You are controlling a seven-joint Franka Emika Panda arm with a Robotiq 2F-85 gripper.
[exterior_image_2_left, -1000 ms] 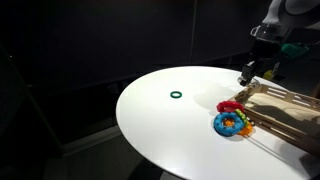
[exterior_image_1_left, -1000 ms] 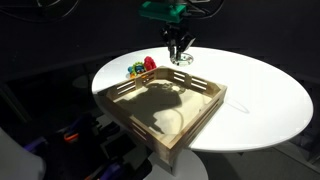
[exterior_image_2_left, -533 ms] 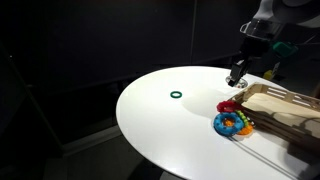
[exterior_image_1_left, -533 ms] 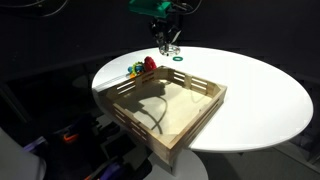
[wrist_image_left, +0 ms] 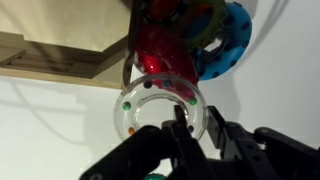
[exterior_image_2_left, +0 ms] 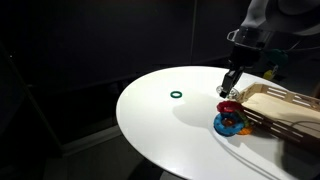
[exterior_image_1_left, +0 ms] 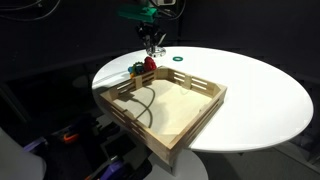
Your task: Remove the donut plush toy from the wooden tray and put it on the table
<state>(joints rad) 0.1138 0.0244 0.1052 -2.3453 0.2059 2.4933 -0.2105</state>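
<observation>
Pinched narrow, my fingers [wrist_image_left: 184, 125] hold the donut plush toy [wrist_image_left: 158, 105] by its rim. In the wrist view one finger stands in the hole and the other presses from outside, so my gripper [wrist_image_left: 198, 122] is closed on one side of the pale ring, which is dotted with small coloured specks. The donut is out of the wooden tray [wrist_image_left: 60, 45]: it shows against the white table [wrist_image_left: 60, 135], just beside the tray's outer wall. Its far edge overlaps the red piece [wrist_image_left: 160, 55] of the toy cluster, with that cluster's blue ring [wrist_image_left: 228, 52] close by. Whether the donut touches the red piece or hangs above it I cannot tell from the wrist. In both exterior views my gripper [exterior_image_1_left: 152, 47] [exterior_image_2_left: 229, 88] hangs above the tabletop, pointing down, outside the tray [exterior_image_1_left: 195, 125] [exterior_image_2_left: 282, 110] near one of its corners and over the toy cluster [exterior_image_1_left: 141, 68] [exterior_image_2_left: 232, 120]. The cluster lies on the table [exterior_image_1_left: 260, 90] [exterior_image_2_left: 170, 135] right against the tray's slatted side. From out there the donut is too small between my fingers to make out clearly. The dark green ring [exterior_image_1_left: 177, 59] [exterior_image_2_left: 176, 96] lies flat on the white top — apart from the cluster, and not touching the tray.
</observation>
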